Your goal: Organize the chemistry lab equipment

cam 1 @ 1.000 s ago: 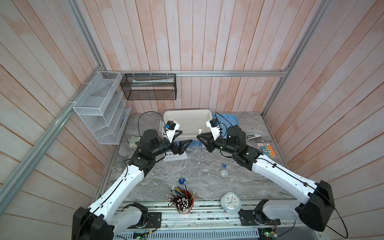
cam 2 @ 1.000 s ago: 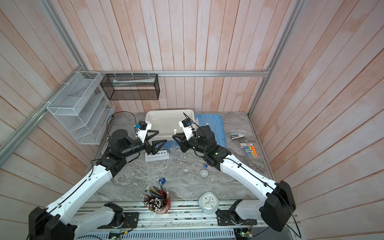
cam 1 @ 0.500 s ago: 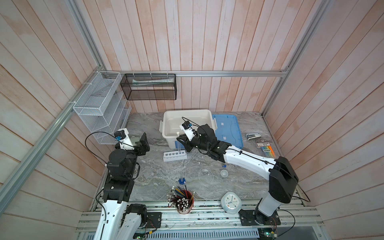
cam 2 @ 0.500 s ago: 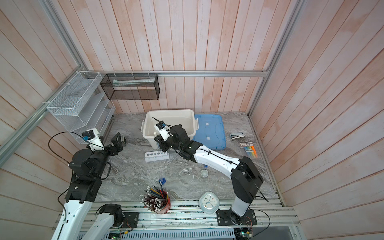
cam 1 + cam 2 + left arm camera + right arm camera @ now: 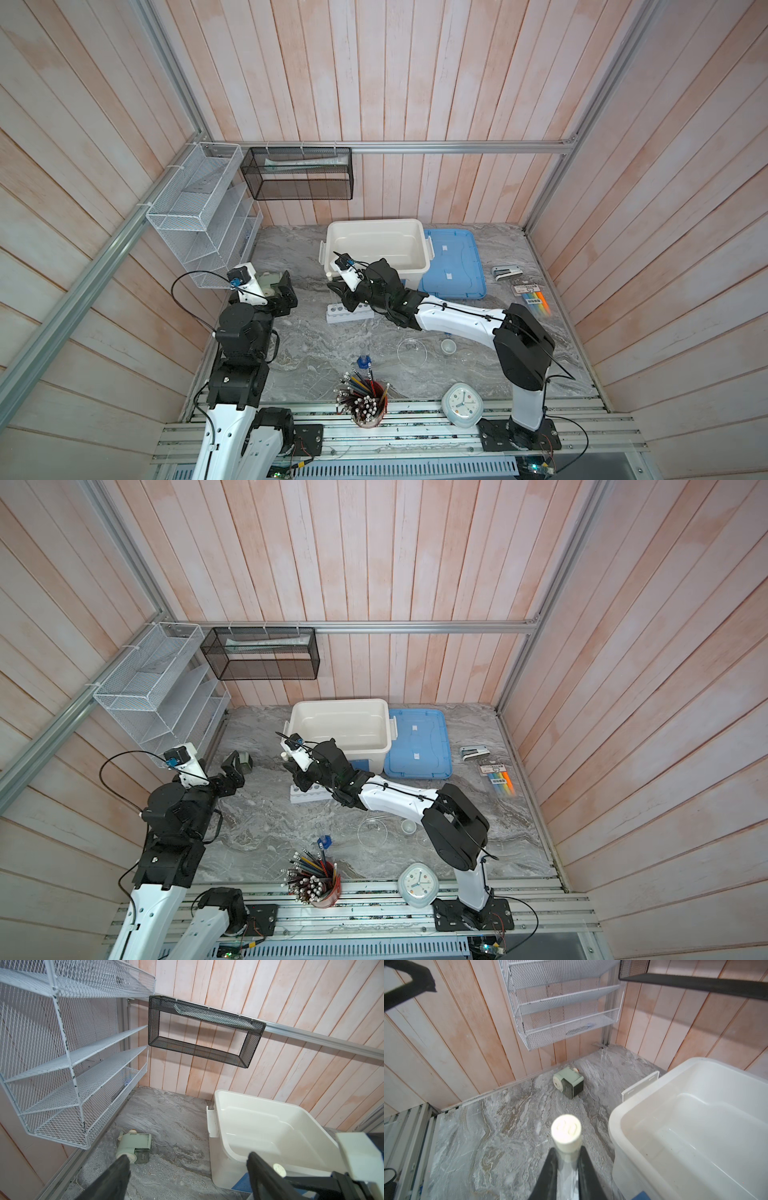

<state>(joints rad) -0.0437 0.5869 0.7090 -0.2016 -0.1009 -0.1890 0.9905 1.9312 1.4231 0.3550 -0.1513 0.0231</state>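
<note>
My right gripper (image 5: 565, 1150) is shut on a thin clear tube with a white cap (image 5: 566, 1130). It holds the tube upright at the left end of the white six-hole rack (image 5: 349, 313) (image 5: 309, 793). The tube's lower end is above the rack, not in a hole. In both top views the right gripper (image 5: 334, 289) (image 5: 296, 769) reaches across the middle. My left gripper (image 5: 188, 1167) (image 5: 235, 771) is open and empty, off to the left of the rack. A flat round dish (image 5: 411, 352), a tiny cup (image 5: 447, 345) and a clear cylinder with a blue base (image 5: 363, 361) stand nearer the front.
A white bin (image 5: 374, 222) and its blue lid (image 5: 453, 266) lie at the back. A green pencil sharpener (image 5: 135, 1148) sits by the left wall under the white mesh shelf (image 5: 203, 216). The red cup of pencils (image 5: 365, 401) and clock (image 5: 462, 404) stand at the front edge; stapler (image 5: 506, 272) and markers (image 5: 530, 296) at right.
A second ago both grippers met in front of the bin. The left arm has since drawn back to the left, and the right gripper has carried the tube left to the rack's end.
</note>
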